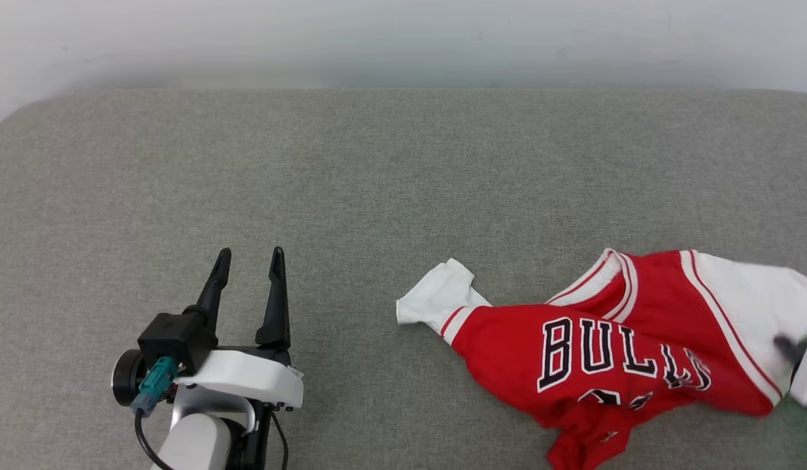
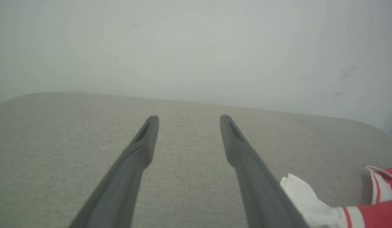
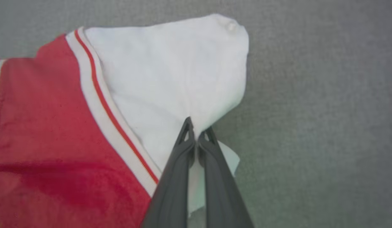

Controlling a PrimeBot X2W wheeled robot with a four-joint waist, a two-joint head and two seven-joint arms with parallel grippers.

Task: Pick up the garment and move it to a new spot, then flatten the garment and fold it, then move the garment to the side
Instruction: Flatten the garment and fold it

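On the near right part of the grey pad (image 1: 377, 163) the garment (image 1: 501, 339) lies in a rumpled heap. It's soft red jersey knit, bunched and creased, with the printed side up. The lettering (image 1: 599, 349) is chunky black with white outlines and buckles along the folds. One white sleeve (image 3: 170, 72) with red stripe trim sits toward the pad's right edge, pulled up into a little tent shape. That's where the right gripper (image 3: 197, 126) has it, its two long dark fingers pinched together on a fold of that white cloth. The other white sleeve (image 1: 436, 297) flops out flat toward the middle of the pad, a bit twisted.

The pad itself is a coarse woven fabric, kinda like couch upholstery, with rounded far corners. The left gripper (image 1: 250, 254) hangs over the pad's near left part with its tapered matte fingers spread wide and nothing between them, well apart from the shirt. Past the pad's far edge is a plain pale wall (image 1: 403, 39) with a few scuffs.
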